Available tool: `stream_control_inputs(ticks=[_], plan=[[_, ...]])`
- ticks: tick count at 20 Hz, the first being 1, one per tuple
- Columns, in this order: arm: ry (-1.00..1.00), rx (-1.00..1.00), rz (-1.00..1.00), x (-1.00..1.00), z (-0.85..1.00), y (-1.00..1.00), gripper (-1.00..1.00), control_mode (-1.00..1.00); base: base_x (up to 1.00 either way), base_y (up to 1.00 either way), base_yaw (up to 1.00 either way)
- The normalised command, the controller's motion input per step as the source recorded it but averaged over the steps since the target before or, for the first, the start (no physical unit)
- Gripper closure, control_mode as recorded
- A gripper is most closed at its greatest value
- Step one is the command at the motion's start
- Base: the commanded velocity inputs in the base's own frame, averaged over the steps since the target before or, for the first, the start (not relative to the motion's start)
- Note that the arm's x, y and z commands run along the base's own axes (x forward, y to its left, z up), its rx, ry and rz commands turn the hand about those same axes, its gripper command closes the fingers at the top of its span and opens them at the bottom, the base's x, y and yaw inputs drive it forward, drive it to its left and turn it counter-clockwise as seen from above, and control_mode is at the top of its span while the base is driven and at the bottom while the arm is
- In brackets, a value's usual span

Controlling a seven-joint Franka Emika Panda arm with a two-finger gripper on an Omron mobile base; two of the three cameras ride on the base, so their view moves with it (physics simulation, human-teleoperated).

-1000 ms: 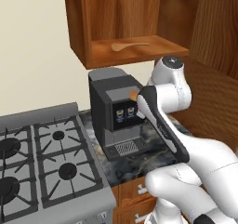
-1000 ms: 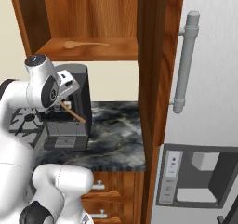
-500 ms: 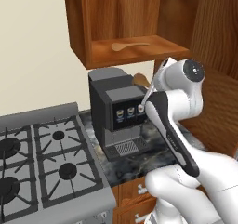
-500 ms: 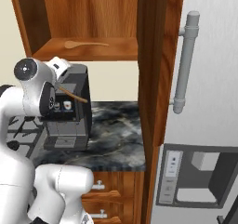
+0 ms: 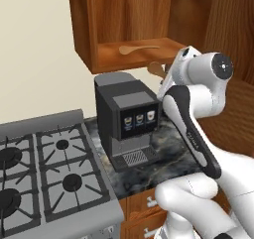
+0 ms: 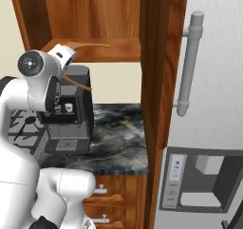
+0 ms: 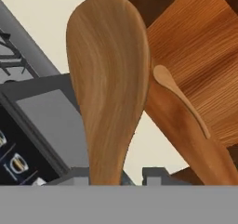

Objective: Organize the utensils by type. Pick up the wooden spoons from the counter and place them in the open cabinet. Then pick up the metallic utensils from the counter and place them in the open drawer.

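You are holding a wooden spoon (image 7: 108, 88) in the gripper (image 7: 115, 177), clenched on its handle; in the hand view its broad oval bowl is rising straight up from between the finger tips. In the left base view the bowl of the spoon (image 5: 156, 69) is poking out just below the front edge of the cabinet shelf (image 5: 130, 60), above the coffee machine (image 5: 128, 118).

A second wooden spoon (image 5: 137, 49) is already lying on that shelf, near its middle, handle running toward the right side wall.

What could go wrong from here, as I judge it:
- The spoon bowl is sitting lower than the shelf lip. If you are pushing forward without lifting, the bowl could be striking the shelf's front edge and twisting in the grip.
- The hold is near the bowl, so any knock on the handle may be levering the spoon loose and dropping it onto the coffee machine top or the counter (image 6: 118, 138).
- Coming in over the shelf's middle, you may be shoving the resting spoon (image 6: 92, 45) toward the back wall or off the front edge.
- The cabinet's right side wall is close to the wrist; a wide swing could be clipping it.

No brand or readable writing is showing; the coffee machine is carrying just three small cup icons on its dark front panel.
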Motion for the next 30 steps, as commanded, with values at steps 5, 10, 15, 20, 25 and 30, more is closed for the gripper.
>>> stream_control_inputs(ticks=[5,10,15,20,25,30], plan=[[0.0,-0.04,0.01,0.0,0.55,-0.2,1.0,-1.0,0.0,0.0,0.0],[-0.03,-0.22,0.01,0.0,0.28,-0.1,1.0,-1.0,0.0,0.0,0.0],[-0.05,-0.35,0.04,0.12,0.13,-0.13,1.0,-1.0,0.0,0.0,0.0],[0.0,-0.23,0.19,0.19,0.2,-0.24,1.0,-1.0,0.0,0.0,0.0],[0.0,-0.07,0.25,0.25,0.23,-0.2,1.0,-1.0,0.0,0.0,0.0],[0.0,-0.2,0.04,0.41,0.01,-0.06,1.0,-1.0,0.0,0.0,0.0]])
